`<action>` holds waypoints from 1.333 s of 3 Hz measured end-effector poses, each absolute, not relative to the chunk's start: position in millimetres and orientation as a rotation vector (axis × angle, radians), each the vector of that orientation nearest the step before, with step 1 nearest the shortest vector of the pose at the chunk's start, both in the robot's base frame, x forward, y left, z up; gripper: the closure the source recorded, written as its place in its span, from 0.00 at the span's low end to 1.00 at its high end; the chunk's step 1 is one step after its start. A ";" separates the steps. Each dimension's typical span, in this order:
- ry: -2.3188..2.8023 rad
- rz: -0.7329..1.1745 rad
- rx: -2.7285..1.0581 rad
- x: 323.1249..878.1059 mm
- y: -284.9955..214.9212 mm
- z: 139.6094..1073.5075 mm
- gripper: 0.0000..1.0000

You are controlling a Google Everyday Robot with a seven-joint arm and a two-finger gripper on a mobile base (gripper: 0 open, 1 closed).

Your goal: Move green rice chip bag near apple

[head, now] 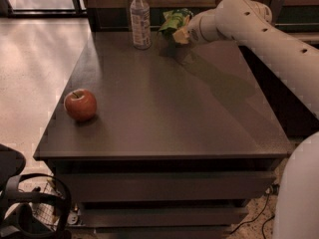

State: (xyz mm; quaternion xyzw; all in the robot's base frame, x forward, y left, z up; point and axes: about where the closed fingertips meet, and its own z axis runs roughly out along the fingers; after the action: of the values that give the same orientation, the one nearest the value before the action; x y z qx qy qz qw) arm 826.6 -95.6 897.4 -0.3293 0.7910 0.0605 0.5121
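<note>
The green rice chip bag is at the far side of the dark table, just right of a clear bottle. It hangs slightly above the tabletop. My gripper is at the bag's lower right and is shut on it; the white arm reaches in from the right. The red apple sits near the table's front left corner, far from the bag.
A clear plastic bottle with a white cap stands upright at the far edge, left of the bag. A dark counter runs behind the table. A black chair and wire basket are at the lower left, on the floor.
</note>
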 end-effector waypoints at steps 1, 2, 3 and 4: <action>1.829 0.080 -0.786 817.0 -109.9 939.8 1.00; 1.807 0.062 -0.807 804.1 -121.8 964.8 1.00; 1.804 0.044 -0.820 794.6 -144.2 996.4 1.00; 1.830 0.073 -0.857 767.5 -177.1 1033.5 1.00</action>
State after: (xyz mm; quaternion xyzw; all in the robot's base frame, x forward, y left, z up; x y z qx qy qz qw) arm 767.5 -177.1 1033.5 -0.3592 0.7668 0.0306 0.5311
